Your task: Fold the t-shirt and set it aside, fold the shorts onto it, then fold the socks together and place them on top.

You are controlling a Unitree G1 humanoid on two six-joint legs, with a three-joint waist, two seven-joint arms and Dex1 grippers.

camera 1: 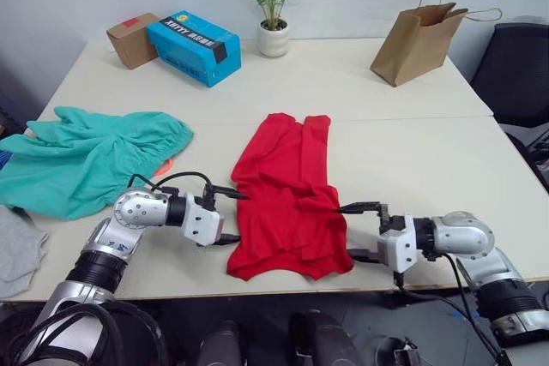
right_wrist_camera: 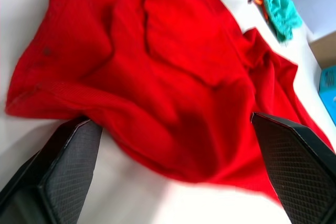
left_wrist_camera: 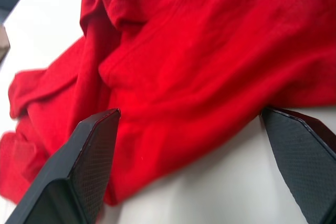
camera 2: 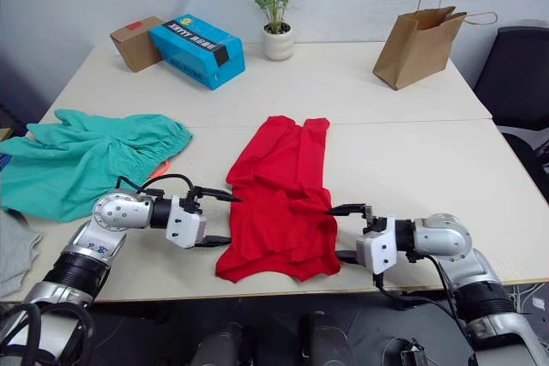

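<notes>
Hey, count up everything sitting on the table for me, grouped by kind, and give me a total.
Garments: 3, the red t-shirt, teal shorts and grey garment
Boxes: 2, brown box and blue box
Potted plant: 1
Paper bag: 1
Total: 7

one red t-shirt [camera 1: 287, 199], one pair of teal shorts [camera 1: 86, 159], one grey garment [camera 1: 17, 250] at the bench's left edge, two boxes, a brown one [camera 1: 131, 39] and a blue one [camera 1: 193, 46], one potted plant [camera 1: 273, 2], one paper bag [camera 1: 416, 40], two grippers, the left [camera 1: 230, 217] and the right [camera 1: 353, 231].
</notes>
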